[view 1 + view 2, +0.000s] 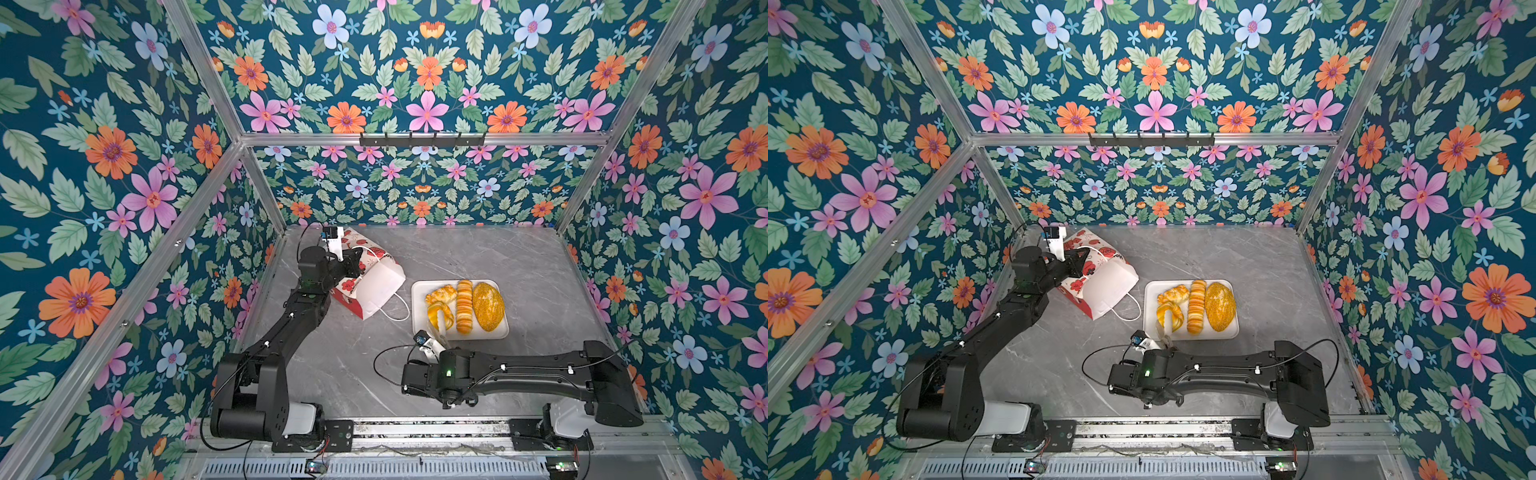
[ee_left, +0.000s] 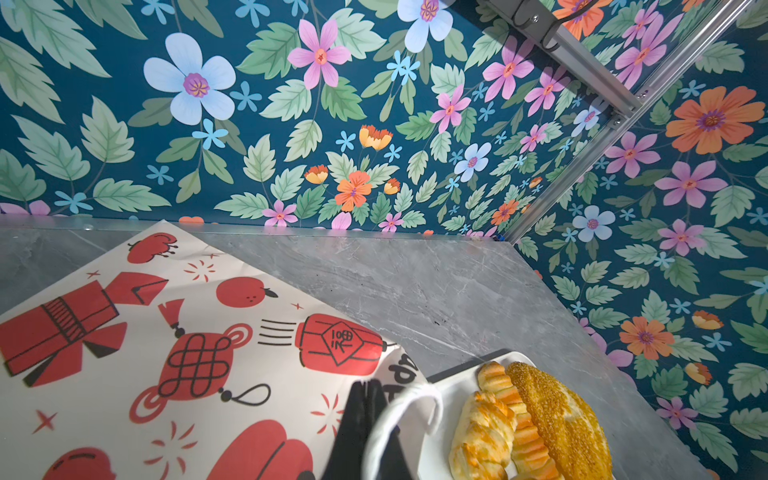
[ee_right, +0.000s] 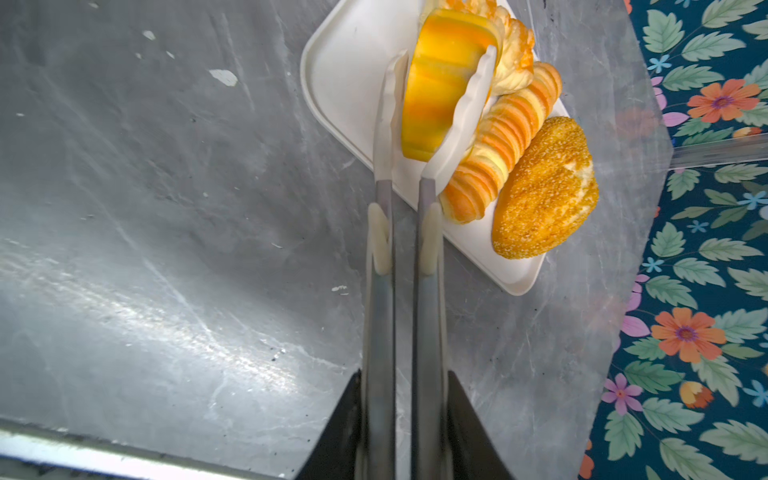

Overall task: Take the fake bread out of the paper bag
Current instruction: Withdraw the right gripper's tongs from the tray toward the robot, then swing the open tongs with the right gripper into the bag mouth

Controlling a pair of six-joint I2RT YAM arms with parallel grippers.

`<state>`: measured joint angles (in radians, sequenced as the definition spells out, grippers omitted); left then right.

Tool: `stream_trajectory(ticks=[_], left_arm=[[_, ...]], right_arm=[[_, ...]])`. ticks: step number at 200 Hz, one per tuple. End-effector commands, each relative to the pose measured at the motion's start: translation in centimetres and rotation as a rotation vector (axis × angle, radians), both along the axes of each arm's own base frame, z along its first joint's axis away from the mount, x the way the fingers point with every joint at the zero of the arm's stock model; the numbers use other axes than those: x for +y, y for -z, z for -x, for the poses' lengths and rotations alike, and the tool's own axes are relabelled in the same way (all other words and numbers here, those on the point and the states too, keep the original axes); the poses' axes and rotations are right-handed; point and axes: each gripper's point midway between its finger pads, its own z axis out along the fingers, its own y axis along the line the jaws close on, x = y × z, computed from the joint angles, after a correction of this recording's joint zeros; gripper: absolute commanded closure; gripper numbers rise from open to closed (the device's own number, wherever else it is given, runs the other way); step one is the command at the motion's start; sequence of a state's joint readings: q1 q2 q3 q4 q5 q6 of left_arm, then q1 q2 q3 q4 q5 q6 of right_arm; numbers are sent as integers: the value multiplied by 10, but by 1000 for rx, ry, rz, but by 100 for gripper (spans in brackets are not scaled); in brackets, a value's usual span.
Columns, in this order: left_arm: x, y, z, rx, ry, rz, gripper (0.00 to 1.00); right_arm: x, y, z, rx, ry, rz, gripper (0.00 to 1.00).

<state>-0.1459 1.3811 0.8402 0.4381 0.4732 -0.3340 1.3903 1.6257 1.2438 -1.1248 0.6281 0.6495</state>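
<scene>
1. A white tray [image 1: 419, 316] lies on the grey tabletop [image 1: 478, 257], right of the paper bag [image 1: 376, 286] and just apart from it. On the tray the flaky pastry [image 1: 441, 294], the long ridged loaf [image 1: 464, 306] and the oval seeded loaf [image 1: 488, 306] lie side by side, touching.
2. The glossy ring bun [image 3: 440, 83] stands on edge at the tray's near left corner, beside the pastry. The white tips of metal tongs [image 3: 428, 311] clasp it.
3. The paper bag lies on its side at the back left of the tabletop, its mouth turned toward the tray.
4. In both top views the left wrist covers the rear part of the bag, and the bag's inside is visible only at its mouth. The right wrist view cuts off the far end of the tray.
5. The left arm stretches from the front left base toward the back. The left gripper [image 2: 365, 390] is at the bag's rim, its fingers pressed together. They seem to pinch the paper edge, though a white cord handle [image 2: 409, 395] looping in front blurs this.
6. The right arm lies low across the front, its wrist turned toward the back. The right gripper [image 3: 405, 378] has its fingers squeezed on the tongs' handles.
</scene>
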Motion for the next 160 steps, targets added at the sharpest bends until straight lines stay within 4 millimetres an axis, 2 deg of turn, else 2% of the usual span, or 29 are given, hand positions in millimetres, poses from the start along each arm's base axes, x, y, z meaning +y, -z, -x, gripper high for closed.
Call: stream_trajectory(ticks=[1,62,115,160], left_arm=[[0,-9,0,-37,4,3,100],[0,-7,0,-34,4,4,100],[0,-8,-1,-36,2,5,100],[0,-8,-1,-35,2,5,100]], right_arm=[[9,8,11,78,-5,-54,71],[11,6,9,62,6,-79,71],[13,-16,6,23,4,-165,72],[11,-40,-4,-66,4,-242,73]])
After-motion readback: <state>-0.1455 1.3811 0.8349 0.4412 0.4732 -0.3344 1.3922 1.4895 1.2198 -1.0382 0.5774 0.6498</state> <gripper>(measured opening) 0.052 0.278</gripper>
